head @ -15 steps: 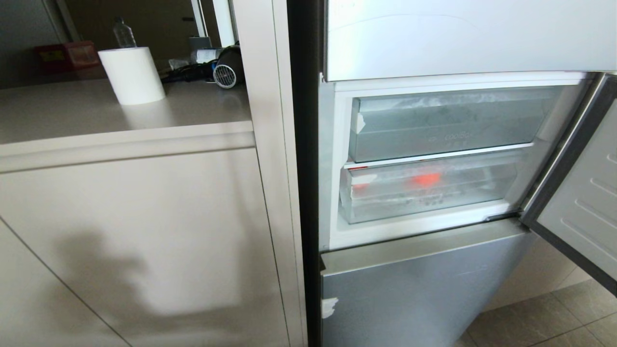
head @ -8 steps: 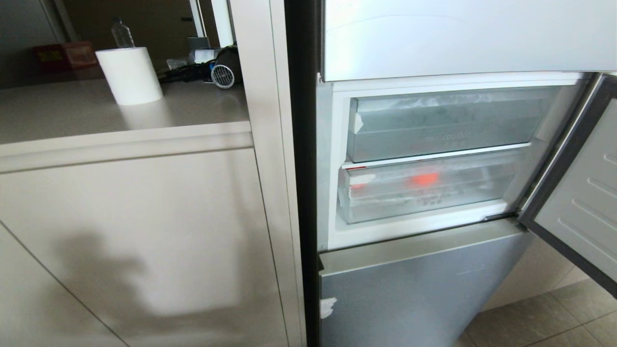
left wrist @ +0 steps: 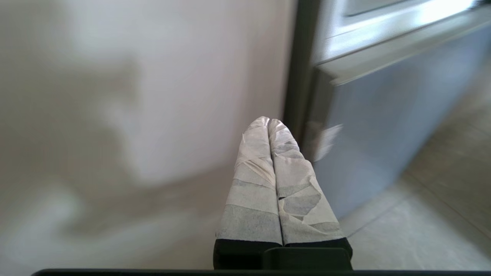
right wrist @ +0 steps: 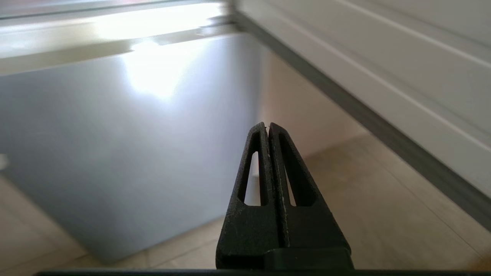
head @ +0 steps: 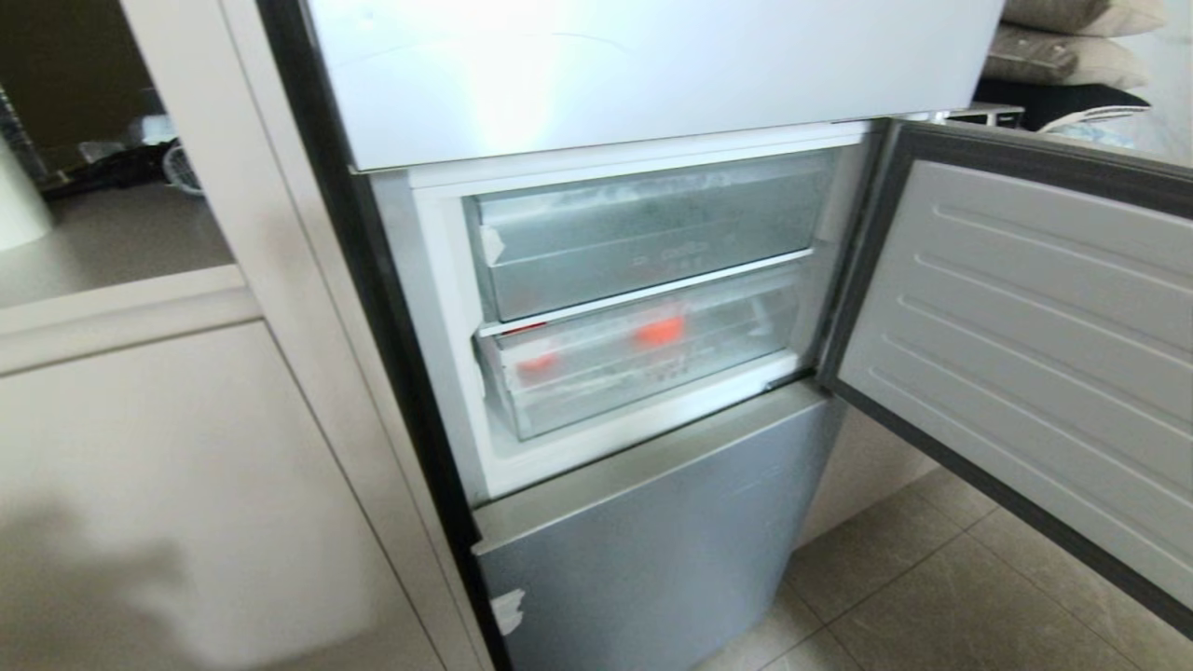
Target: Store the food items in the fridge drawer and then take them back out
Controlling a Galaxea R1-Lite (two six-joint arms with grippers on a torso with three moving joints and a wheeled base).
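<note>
Fridge drawer (head: 643, 373) is my landmark; it sits pushed in, lower of two clear bins in the open compartment; the bin above it (head: 652, 233) carries faint print on its front. Two food items inside the drawer, seen blurred through the frosted front: one orange-red blob (head: 660, 330) toward the drawer's right-centre, one red blob (head: 538, 365) near its left end; can't tell which is the pumpkin-like one. One open door (head: 1016, 345) swung out to the drawer's right, ribbed inner face toward me. One closed grey-blue panel (head: 652, 550) directly below the drawer; one pale cabinet front (head: 168, 485) to the drawer's left. My left gripper (left wrist: 268, 122): two taped fingers pressed together, holding nothing, low, pointing at the seam between cabinet and lower panel. My right gripper (right wrist: 267, 125): two black fingers closed tip to tip, holding nothing, low, facing the lower panel beneath the door's edge.
</note>
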